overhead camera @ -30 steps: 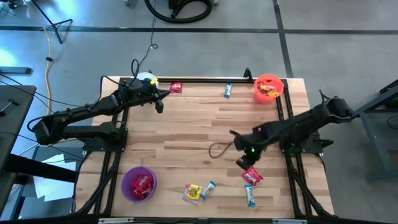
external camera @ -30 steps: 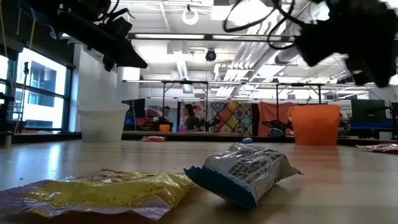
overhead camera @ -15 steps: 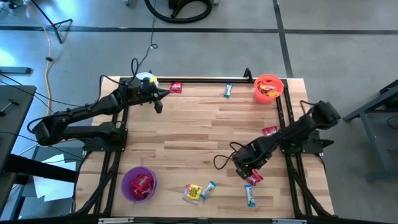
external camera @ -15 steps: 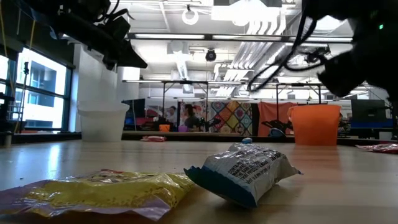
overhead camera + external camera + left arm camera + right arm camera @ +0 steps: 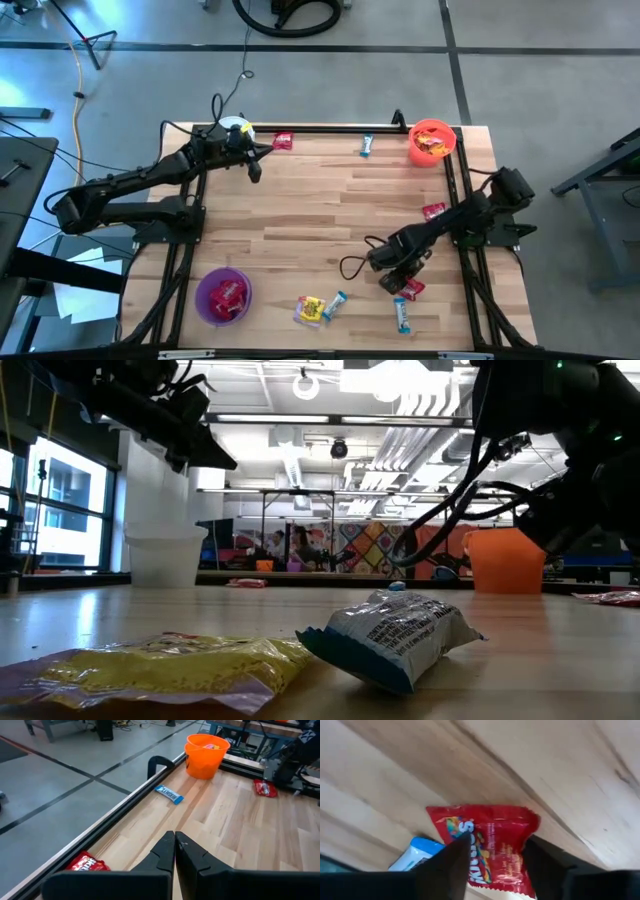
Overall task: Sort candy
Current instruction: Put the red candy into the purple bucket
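My right gripper [image 5: 397, 280] is open, pointing down over a red candy [image 5: 409, 289] near the table's near right corner. In the right wrist view its fingers [image 5: 447, 865] stand on either side of that red wrapper [image 5: 492, 845]; I cannot tell whether they touch it. A light-blue candy [image 5: 415, 857] lies right beside it. My left gripper [image 5: 175, 842] is shut and empty, held above the far left of the table beside the white bucket [image 5: 236, 127]. More candy lies flat on the wood: red [image 5: 283, 141], light-blue [image 5: 366, 146], red [image 5: 433, 210], yellow [image 5: 309, 309] and light-blue [image 5: 337, 302].
An orange bucket [image 5: 432, 141] with candy in it stands at the far right corner. A purple bucket [image 5: 223, 296] holding red candy stands near left. Black rails [image 5: 470, 280] run along the table's sides. A loose cable [image 5: 350, 265] trails beside the right arm. Bare wood [image 5: 310, 215] fills the middle.
My right arm has swung toward the table's near edge and come down, bringing its gripper over the red candy near the near right corner. That move uncovered another red candy by the right rail. My left arm has kept still.
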Robot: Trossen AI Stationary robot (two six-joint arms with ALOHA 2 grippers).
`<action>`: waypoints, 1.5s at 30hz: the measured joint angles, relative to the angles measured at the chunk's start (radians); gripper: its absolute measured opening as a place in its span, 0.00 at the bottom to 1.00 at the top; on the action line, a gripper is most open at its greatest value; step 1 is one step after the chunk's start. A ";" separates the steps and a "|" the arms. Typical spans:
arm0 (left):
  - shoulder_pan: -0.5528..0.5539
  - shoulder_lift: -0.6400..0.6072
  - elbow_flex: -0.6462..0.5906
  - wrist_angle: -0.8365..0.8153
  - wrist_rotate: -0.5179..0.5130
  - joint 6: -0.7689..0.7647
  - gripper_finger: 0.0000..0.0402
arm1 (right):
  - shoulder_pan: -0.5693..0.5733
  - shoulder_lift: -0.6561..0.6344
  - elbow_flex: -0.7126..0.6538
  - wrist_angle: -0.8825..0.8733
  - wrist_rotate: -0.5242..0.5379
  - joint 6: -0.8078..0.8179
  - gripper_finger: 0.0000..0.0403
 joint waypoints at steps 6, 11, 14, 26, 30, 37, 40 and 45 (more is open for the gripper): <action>0.011 0.000 0.000 0.000 0.049 -0.013 0.00 | -0.052 -0.045 0.002 0.021 -0.004 -0.064 0.11; 0.039 0.000 0.000 0.002 0.055 -0.027 0.00 | -0.118 -0.124 0.002 0.021 0.040 -0.095 0.04; 0.068 0.000 0.000 0.002 0.112 -0.027 0.00 | -0.158 -0.184 0.003 0.020 0.084 -0.112 0.04; 0.137 0.000 0.000 -0.006 0.225 -0.027 0.00 | -0.039 -0.193 0.003 -0.023 0.041 -0.094 0.34; 0.136 0.000 0.000 -0.006 0.226 -0.022 0.00 | -0.029 -0.154 -0.005 -0.095 0.033 -0.189 0.52; 0.135 0.004 0.000 -0.007 0.227 -0.008 0.00 | -0.058 -0.135 -0.156 0.122 -0.164 -0.290 0.59; 0.136 0.004 0.000 -0.013 0.227 -0.008 0.00 | -0.060 -0.136 -0.204 0.211 -0.184 -0.296 0.58; 0.135 0.005 0.000 -0.030 0.226 -0.016 0.00 | -0.062 -0.142 -0.266 0.339 -0.222 -0.258 0.57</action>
